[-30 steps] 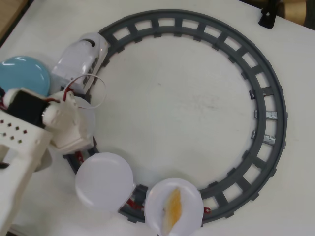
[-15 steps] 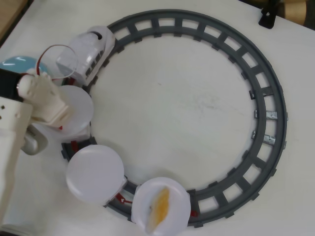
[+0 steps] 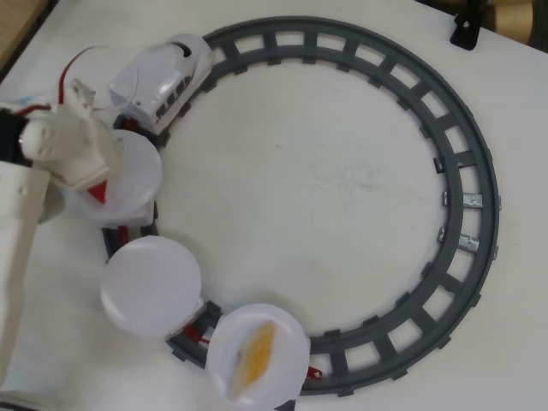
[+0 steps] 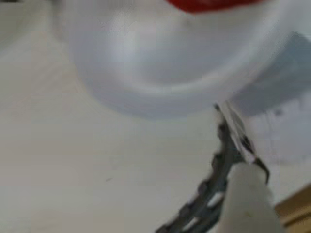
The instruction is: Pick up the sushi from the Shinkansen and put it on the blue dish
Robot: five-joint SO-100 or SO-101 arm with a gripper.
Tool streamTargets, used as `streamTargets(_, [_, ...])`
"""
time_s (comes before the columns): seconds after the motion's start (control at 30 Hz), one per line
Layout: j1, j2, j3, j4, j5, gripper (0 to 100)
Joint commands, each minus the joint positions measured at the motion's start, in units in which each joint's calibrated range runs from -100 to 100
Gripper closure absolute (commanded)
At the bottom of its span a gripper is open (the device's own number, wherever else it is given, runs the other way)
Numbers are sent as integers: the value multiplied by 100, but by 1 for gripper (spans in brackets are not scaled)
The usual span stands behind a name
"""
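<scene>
The white Shinkansen stands on the grey track at the upper left of the overhead view, pulling three round white plates. The yellow-orange sushi lies on the last plate at the bottom. My white gripper hangs over the first plate, right above a red wedge piece. In the wrist view that plate fills the top, the red piece shows at the top edge, and only one finger shows. The blue dish is partly hidden behind my gripper.
The grey ring track circles the white table. The middle plate is bare. A black clamp sits at the top right. The table's wooden edge shows at the top left.
</scene>
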Motion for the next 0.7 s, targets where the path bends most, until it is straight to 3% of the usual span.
streamTargets(0.0, [3, 210, -837, -263, -849, 74])
streamTargets(0.13, [74, 733, -1747, 76, -1675, 74])
streamTargets(0.27, [82, 1180, -2802, 1206, -2078, 74])
streamTargets(0.43, [3, 1670, -3866, 2318, -2308, 74])
streamTargets(0.67, [-305, 2176, -3912, 2335, -2449, 74])
